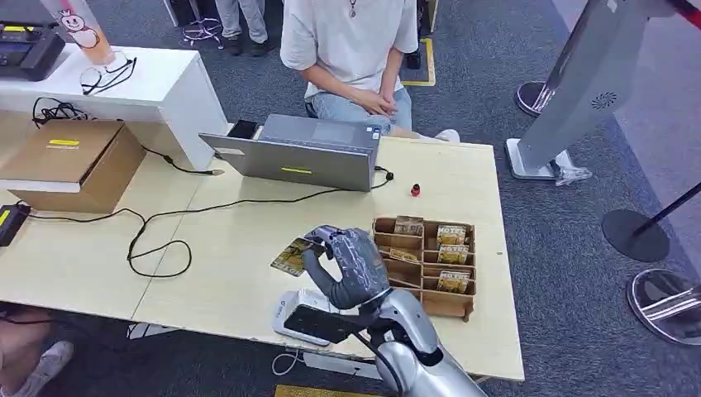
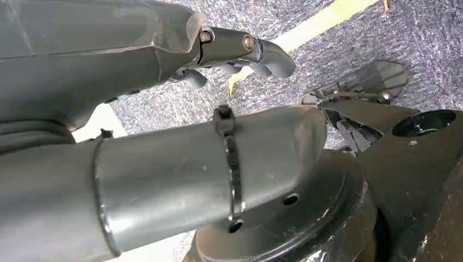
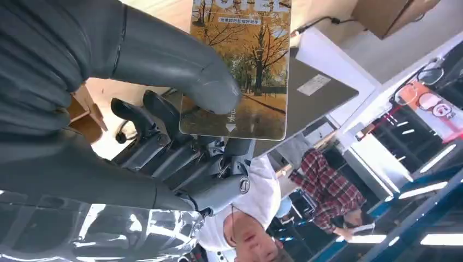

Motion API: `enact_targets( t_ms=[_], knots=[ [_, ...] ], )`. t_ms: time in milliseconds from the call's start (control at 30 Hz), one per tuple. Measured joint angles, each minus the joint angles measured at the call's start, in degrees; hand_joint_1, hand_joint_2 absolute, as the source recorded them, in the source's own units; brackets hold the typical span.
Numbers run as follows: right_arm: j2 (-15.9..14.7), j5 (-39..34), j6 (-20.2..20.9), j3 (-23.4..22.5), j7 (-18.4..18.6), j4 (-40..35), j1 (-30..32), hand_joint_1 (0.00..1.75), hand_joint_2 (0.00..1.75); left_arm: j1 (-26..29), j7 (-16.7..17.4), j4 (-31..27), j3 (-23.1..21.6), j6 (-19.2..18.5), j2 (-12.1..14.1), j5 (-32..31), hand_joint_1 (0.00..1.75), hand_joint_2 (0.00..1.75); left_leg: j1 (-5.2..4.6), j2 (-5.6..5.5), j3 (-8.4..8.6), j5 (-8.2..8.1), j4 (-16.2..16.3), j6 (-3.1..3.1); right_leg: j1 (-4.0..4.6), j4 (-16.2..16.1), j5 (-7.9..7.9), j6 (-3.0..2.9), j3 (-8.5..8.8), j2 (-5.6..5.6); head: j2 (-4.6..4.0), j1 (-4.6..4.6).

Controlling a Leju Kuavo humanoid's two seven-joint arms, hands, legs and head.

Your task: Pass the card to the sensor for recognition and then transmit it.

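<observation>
Nearest, at the lower middle of the head view, the right robot hand (image 1: 347, 269) rises from its silver arm and grasps the card (image 1: 291, 256), which sticks out toward the left of the frame above the counter (image 1: 248, 240); the right wrist view shows the thick grey thumb pressed on the card's printed face with the darker fingers (image 3: 164, 147) behind it, so it is pinched near one end and most of its surface is left free, probably so that the free part can be offered to a reader; just below the hand, at the counter's near edge, lies a white device, which I take for the sensor, and the card is held above and a little beyond it, not touching; the card itself is a glossy rectangle with rounded corners, printed with yellow autumn trees, some small lettering and a small arrow near one end; the left robot hand (image 2: 240, 54) hangs over grey carpet with its fingers open and holding nothing, idle by the look of it; to the right of the working hand stands a wooden tray (image 1: 426, 265) with compartments holding more cards; farther back a grey laptop (image 1: 302, 153) sits open; beyond it a person (image 1: 351, 50) sits at the top of the frame.
</observation>
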Motion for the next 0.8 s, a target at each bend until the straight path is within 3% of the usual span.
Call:
enact_targets(
  t_ms=[800],
  knots=[
    [1.2,-0.1,-4.5,-4.8,0.7,6.2,-3.8,1.75,1.75,-0.4,1.0,0.0,-1.5,0.0,0.0,-0.7,0.00,0.00,0.00,0.00,0.00,0.00,0.0,0.00,0.00,0.0,0.00,0.00,0.00,0.00,0.00,0.00]
  ],
)
